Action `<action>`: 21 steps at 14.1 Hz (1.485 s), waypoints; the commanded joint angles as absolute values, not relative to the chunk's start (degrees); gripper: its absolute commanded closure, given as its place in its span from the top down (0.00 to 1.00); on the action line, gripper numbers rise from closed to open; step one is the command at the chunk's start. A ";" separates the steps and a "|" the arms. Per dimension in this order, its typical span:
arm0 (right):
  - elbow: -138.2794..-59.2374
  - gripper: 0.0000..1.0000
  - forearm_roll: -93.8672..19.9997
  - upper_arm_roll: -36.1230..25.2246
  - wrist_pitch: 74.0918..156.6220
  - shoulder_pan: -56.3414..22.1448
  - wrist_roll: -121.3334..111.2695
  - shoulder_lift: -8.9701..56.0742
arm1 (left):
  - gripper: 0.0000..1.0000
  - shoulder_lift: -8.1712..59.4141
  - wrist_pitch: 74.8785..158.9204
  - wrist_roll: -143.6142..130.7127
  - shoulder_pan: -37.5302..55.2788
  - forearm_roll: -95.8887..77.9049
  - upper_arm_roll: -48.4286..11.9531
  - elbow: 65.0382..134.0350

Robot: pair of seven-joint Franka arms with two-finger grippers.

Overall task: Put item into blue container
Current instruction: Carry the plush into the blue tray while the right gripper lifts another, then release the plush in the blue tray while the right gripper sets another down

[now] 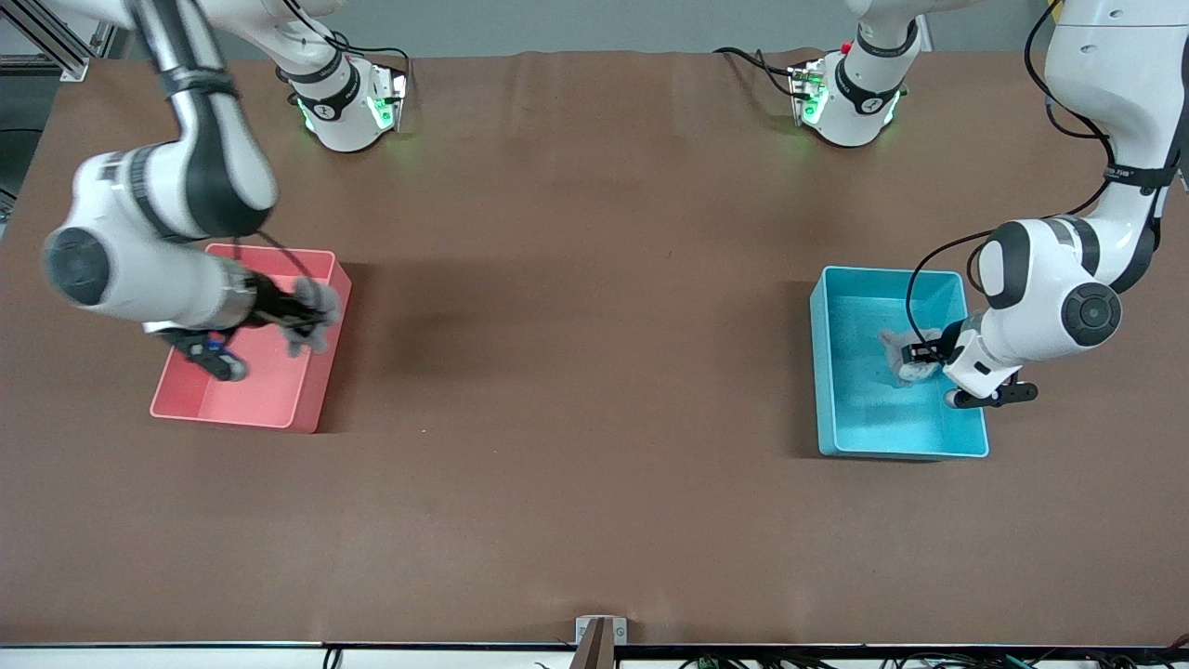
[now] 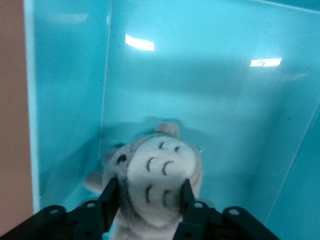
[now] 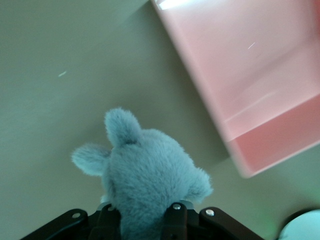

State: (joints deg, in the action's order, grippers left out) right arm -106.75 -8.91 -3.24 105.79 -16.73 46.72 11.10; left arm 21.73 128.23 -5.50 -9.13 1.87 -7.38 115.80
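Observation:
The light blue container stands toward the left arm's end of the table. My left gripper reaches down inside it, opening around a grey plush toy with a white belly. In the left wrist view the toy sits between both fingers, low against the container's wall. My right gripper is shut on a second grey plush toy in the air over the pink bin's rim. From the right wrist camera that toy shows its furry back over bare table.
The pink bin stands toward the right arm's end of the table. Brown tabletop stretches between the two bins. Both arm bases stand along the table's edge farthest from the front camera.

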 commanded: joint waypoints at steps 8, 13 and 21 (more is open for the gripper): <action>-95.56 0.02 -9.32 -3.96 126.91 -38.74 83.91 31.09 | 1.00 9.59 115.58 -9.12 -9.23 2.11 -14.05 114.61; -90.88 0.02 -8.96 -4.04 134.28 -42.98 91.93 39.45 | 1.00 9.40 115.66 -18.70 -9.05 2.02 -21.17 113.12; -90.53 1.00 -9.32 -4.04 139.75 -44.65 95.80 42.63 | 1.00 16.16 119.08 -33.65 -3.97 2.99 -28.30 107.50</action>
